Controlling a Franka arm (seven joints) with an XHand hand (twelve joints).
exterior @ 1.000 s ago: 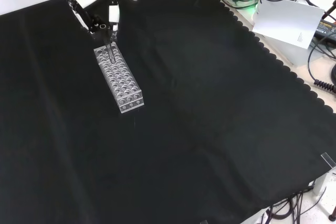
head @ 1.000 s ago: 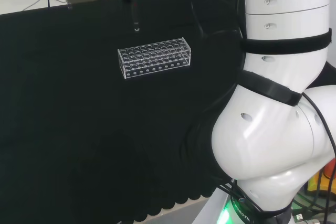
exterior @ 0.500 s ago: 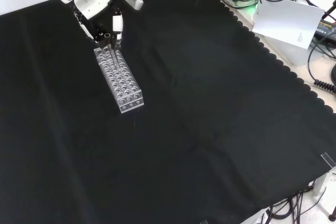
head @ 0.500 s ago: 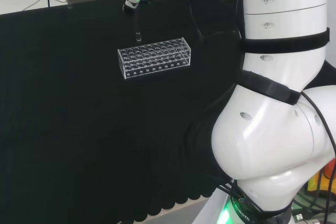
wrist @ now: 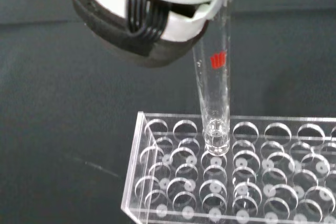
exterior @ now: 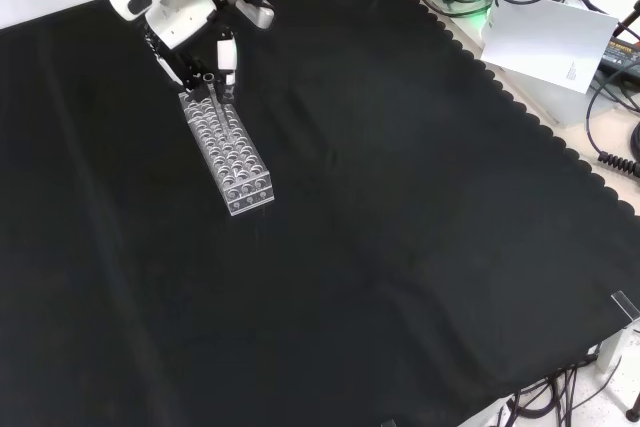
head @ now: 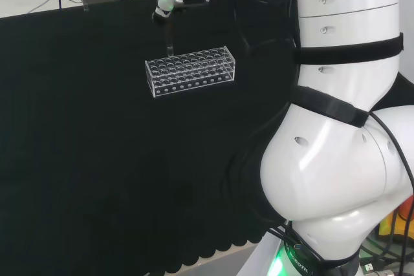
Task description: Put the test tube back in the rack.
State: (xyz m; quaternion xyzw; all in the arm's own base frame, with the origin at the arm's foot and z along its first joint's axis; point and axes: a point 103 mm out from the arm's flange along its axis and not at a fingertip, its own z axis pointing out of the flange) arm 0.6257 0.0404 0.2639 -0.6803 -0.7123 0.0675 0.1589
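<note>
The hand [exterior: 190, 17] pinches a clear tube [wrist: 214, 98] near its top and holds it straight up over the rack [exterior: 226, 150]. In the wrist view the round tip of the tube is still above a hole in an outer row, close to one end of the rack. The rack is see-through, has rows of round holes, and stands on the black cloth [exterior: 400, 247] of the counter.
</note>
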